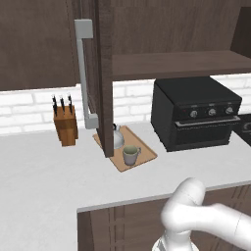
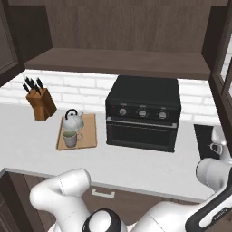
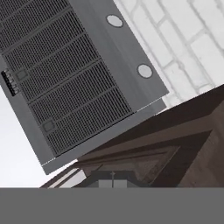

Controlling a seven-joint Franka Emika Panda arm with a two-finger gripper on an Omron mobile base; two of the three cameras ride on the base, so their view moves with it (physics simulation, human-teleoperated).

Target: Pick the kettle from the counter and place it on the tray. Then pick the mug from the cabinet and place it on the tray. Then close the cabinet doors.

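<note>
kettle (image 2: pixel 72 121) domed, silvery, beside cylindrical mug (image 2: pixel 70 138) on flat wooden tray (image 2: pixel 89 134); claw pinched closed, empty.

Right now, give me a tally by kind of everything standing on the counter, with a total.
Kettle: 1, on the tray
Mug: 1, on the tray
Tray: 1
Knife block: 1
Black countertop oven: 1
Total: 5
</note>
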